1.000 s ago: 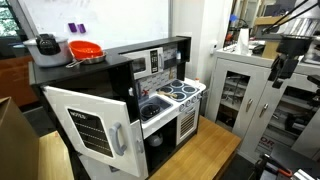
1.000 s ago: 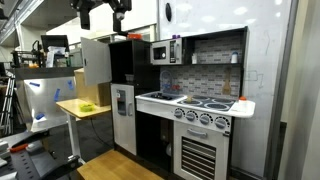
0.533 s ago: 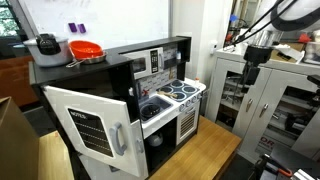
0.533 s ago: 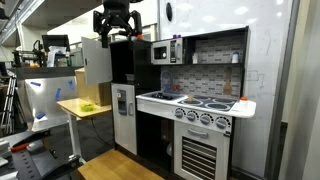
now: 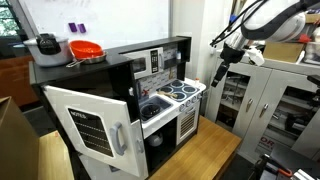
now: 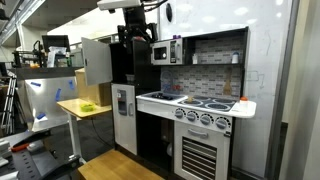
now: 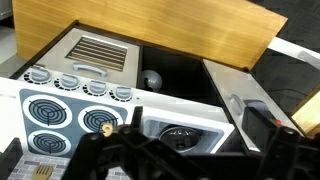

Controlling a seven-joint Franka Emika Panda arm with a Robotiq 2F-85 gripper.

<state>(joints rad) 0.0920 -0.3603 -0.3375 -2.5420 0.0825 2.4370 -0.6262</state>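
The gripper (image 5: 219, 77) hovers wide open and empty above the black-and-white toy kitchen (image 5: 168, 98). It touches nothing yet, and the kitchen's white door (image 5: 90, 128) hangs open.

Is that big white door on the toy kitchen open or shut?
Open: in an exterior view the white door stands swung out, well away from the front of the black toy kitchen.

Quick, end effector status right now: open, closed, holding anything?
End effector: open, holding nothing, in the air beside the toy kitchen.
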